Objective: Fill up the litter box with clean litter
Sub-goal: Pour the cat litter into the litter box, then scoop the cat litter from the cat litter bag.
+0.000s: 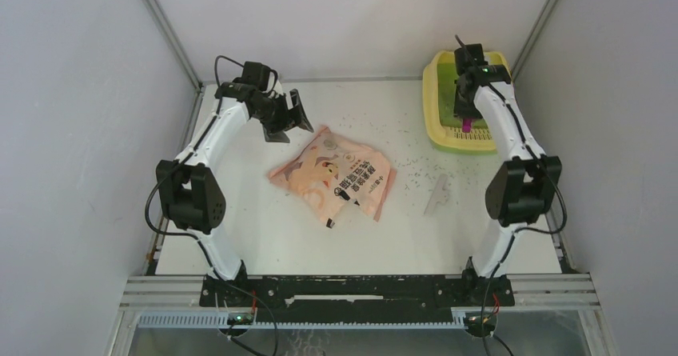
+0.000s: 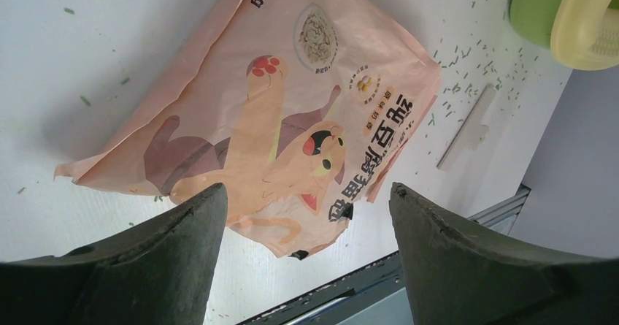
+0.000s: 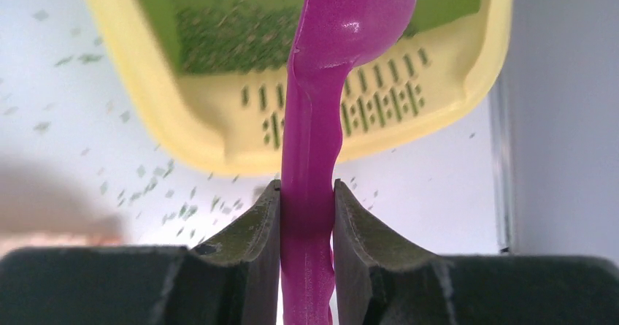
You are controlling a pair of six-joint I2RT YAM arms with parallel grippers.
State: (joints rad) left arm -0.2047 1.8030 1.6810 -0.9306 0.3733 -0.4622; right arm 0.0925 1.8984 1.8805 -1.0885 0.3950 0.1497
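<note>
Tipping step, apparently: magenta plastic scoop [image 3: 343, 18] pinched in right tool [image 3: 307, 193] over yellow-rimmed green plastic litter box [image 3: 219, 150]. Wide open, empty: left tool [image 2: 308, 193]. Next, probably: refill from peach-pink printed bag [image 2: 292, 120].

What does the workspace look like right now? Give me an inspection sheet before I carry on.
Surface: white table, speckled with stray granules, mostly centre to right.
Job's things: litter box at the far right; litter covers part of its green basin.
Clutter: peach-pink bag lying flat at centre; white strip to its right.
Tools: left tool open and empty, above the bag; right tool shut on the magenta scoop, whose bowl is over the box.
Cables: black cables loop beside each arm's elbow.
Surroundings: grey walls, metal frame posts.
</note>
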